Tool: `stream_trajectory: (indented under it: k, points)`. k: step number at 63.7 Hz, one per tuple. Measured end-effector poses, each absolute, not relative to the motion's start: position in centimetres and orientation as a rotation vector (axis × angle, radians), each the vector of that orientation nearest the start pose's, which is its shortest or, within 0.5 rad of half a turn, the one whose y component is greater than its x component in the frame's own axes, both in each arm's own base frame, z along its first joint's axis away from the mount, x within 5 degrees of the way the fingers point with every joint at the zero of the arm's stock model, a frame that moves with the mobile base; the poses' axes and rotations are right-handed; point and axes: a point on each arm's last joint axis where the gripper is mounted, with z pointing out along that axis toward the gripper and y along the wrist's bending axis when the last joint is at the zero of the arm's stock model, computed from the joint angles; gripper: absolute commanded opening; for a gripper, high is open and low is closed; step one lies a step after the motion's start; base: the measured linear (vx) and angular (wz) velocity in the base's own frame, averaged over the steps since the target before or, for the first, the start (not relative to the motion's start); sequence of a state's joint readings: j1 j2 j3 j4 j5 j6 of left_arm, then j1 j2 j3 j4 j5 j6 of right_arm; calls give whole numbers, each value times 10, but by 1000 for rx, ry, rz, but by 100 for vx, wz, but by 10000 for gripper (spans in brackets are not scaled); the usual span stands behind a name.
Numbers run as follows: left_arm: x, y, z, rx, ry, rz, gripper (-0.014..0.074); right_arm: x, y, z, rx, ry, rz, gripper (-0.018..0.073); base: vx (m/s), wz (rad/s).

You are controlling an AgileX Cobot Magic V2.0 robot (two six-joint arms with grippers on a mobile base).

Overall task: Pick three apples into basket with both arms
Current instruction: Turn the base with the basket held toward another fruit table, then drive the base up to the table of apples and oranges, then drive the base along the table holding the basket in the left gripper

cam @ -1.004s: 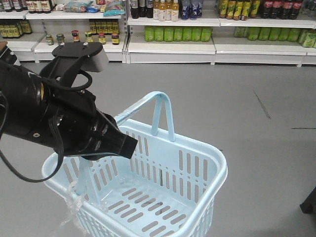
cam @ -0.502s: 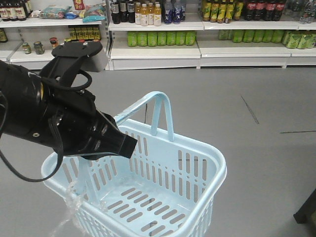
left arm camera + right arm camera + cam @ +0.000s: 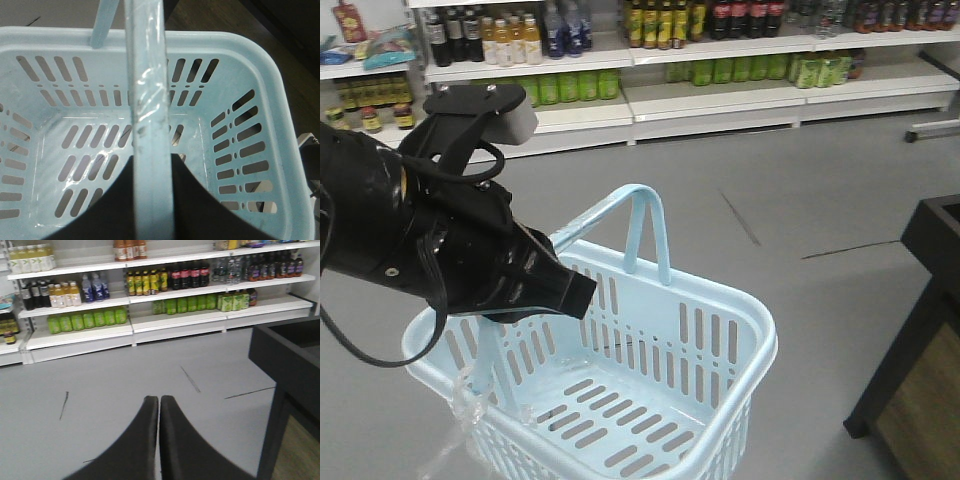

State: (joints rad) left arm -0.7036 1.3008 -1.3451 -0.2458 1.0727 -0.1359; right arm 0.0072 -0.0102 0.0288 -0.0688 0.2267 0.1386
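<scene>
The pale blue basket (image 3: 752, 335) hangs over the grey floor, and its slotted bottom (image 3: 85, 150) holds nothing. My left gripper (image 3: 152, 167) is shut on the basket's near handle (image 3: 147, 95), which runs straight up between the two black fingers. In the front view the bulky black left arm (image 3: 430, 240) reaches over the basket's left rim, and the far handle (image 3: 645, 225) stands upright. A shred of clear plastic (image 3: 465, 405) dangles at the near corner. My right gripper (image 3: 159, 399) is shut on nothing, above bare floor. No apples are in view.
Shop shelves with bottles and green cans (image 3: 720, 60) line the back wall (image 3: 165, 305). A dark wooden stand (image 3: 920, 330) rises at the right, close to the basket, and its black edge (image 3: 285, 355) fills the right of the right wrist view.
The view has swung to the right: the shelves slid left and the dark stand came in at the right. The left gripper's hold on the basket handle is unchanged.
</scene>
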Motion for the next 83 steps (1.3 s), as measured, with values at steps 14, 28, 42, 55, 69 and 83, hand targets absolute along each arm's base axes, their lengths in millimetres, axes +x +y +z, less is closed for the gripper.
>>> stream_trajectory:
  k: [14, 28, 42, 55, 69, 83]
  points:
    - [186, -184, 389, 668, 2507, -646, -8, 56, -1, 183, 67, 1727, 45, -4, 16, -63]
    - [186, -184, 389, 668, 2507, -646, -8, 56, -1, 183, 67, 1727, 45, -4, 15, -66]
    - [186, -184, 389, 668, 2507, -646, -8, 56, -1, 183, 67, 1727, 45, -4, 15, -58]
    - [186, -184, 389, 668, 2507, -646, -8, 56, -1, 183, 67, 1727, 45, -4, 13, -51]
    - [186, -184, 389, 668, 2507, -646, -8, 56, -1, 183, 67, 1727, 45, -4, 11, -45]
    - [186, -184, 389, 668, 2507, -646, -8, 56, -1, 183, 67, 1727, 45, -4, 9, -41]
